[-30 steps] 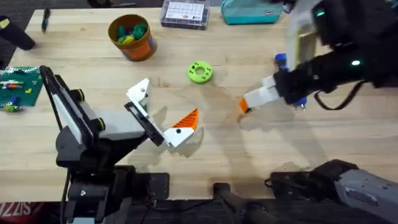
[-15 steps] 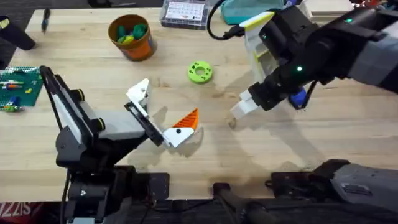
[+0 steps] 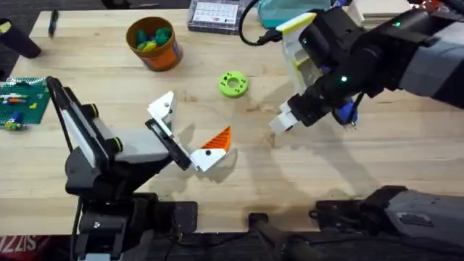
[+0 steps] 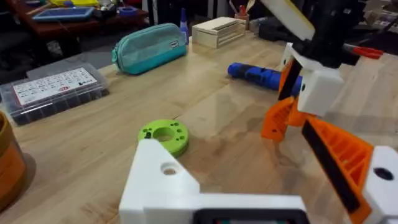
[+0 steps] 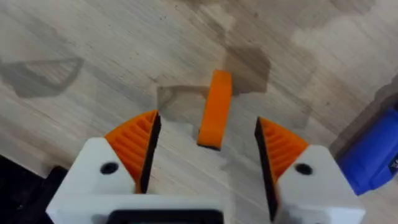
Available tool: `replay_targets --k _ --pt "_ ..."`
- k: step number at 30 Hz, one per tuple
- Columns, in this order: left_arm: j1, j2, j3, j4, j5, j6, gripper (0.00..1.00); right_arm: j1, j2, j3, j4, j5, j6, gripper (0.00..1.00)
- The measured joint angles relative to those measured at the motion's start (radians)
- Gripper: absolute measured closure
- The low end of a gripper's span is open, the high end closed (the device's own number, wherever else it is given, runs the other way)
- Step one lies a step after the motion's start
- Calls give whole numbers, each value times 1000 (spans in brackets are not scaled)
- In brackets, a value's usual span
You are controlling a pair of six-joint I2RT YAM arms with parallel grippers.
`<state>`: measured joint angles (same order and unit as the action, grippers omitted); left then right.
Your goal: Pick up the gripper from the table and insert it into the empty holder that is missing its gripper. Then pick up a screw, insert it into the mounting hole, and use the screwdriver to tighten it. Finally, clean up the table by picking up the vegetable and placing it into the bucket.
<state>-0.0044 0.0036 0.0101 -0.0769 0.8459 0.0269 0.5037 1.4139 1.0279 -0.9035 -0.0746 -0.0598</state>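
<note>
1. The right gripper (image 3: 280,125) hangs a little lower and further toward the middle of the table (image 3: 109,80) than half a second ago; a second ago it sat further right, with the orange tip showing at its end
2. The right gripper's fingers (image 5: 138,144) stand apart, one on each side of the small orange gripper piece (image 5: 214,109), which lies on the wood between them and touches neither pad
3. From the left wrist view that same orange piece (image 4: 277,119) sits on the table right under the right arm's white finger
4. The left gripper (image 3: 190,132) has not moved: it is held above the table, left of the middle, with its fingers spread wide, holding nothing
5. One of its fingers carries an orange wedge (image 3: 215,138); the other is the bare white holder (image 3: 162,106), seen close up in the left wrist view (image 4: 163,180)
6. The blue screwdriver (image 3: 346,112) lies just behind the right arm, partly hidden by it, and is clear in the left wrist view (image 4: 261,75)
7. The green disc (image 3: 233,83) sits in the middle of the table, well apart from both grippers, with bare wood between it and the orange piece
8. The orange bucket (image 3: 153,43) stands near the far edge, left of centre, with open wood around it
9. A clear parts box (image 3: 214,14) and a teal pouch (image 4: 149,46) line the far edge; a green brick plate (image 3: 22,101) lies at the left edge
</note>
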Motion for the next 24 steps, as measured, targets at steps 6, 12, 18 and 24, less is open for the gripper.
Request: replay_targets --k 6,12,18,24 --pt "0 0 0 0 0 0 15 0 11 2 0 0 0 134" --pt "0 0 0 0 0 0 15 0 87 3 2 2 -4 731" --pt "0 0 0 0 0 0 15 0 87 8 -11 3 0 994" --pt "0 0 0 0 0 0 15 0 71 186 -186 0 21 996"
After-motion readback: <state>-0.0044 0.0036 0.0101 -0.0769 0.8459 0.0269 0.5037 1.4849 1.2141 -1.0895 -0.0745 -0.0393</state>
